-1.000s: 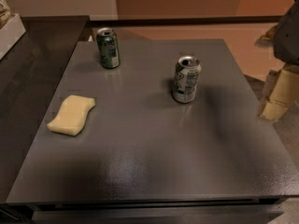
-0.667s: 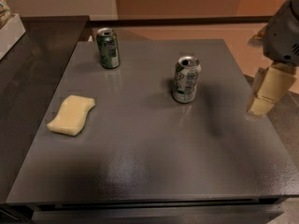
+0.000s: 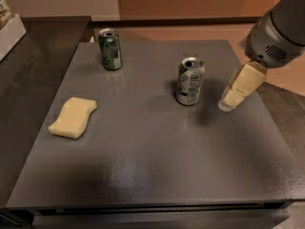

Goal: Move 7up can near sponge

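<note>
The 7up can, silver-white with green markings and a slightly dented body, stands upright right of the middle of the dark grey table. The pale yellow sponge lies flat near the table's left edge, far from the can. My gripper, cream-coloured under a grey arm housing, hangs over the table's right side, a short way right of the 7up can and apart from it. It holds nothing that I can see.
A darker all-green can stands upright at the back left of the table. A dark counter adjoins the table on the left, with a white box at its far end.
My arm and gripper have moved in from the right edge, leftward and over the table, closer to the 7up can. The cans and the sponge have not moved.
</note>
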`<action>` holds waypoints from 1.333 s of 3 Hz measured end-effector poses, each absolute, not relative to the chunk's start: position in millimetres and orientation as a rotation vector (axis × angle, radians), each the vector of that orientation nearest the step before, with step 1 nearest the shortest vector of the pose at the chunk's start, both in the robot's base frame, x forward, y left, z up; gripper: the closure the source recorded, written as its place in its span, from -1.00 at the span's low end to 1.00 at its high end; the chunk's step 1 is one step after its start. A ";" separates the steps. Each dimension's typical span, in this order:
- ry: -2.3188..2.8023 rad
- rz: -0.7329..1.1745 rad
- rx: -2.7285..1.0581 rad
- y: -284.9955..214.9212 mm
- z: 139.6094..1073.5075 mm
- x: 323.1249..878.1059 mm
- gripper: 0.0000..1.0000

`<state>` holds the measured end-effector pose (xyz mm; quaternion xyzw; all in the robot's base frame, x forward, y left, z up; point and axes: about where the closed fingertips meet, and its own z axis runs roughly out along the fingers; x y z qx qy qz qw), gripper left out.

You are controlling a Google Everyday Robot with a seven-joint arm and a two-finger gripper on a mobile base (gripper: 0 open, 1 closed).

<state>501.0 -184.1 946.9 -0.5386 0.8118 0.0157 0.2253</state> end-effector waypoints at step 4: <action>2.128 0.247 -1.243 -128.5 913.3 573.9 -1.00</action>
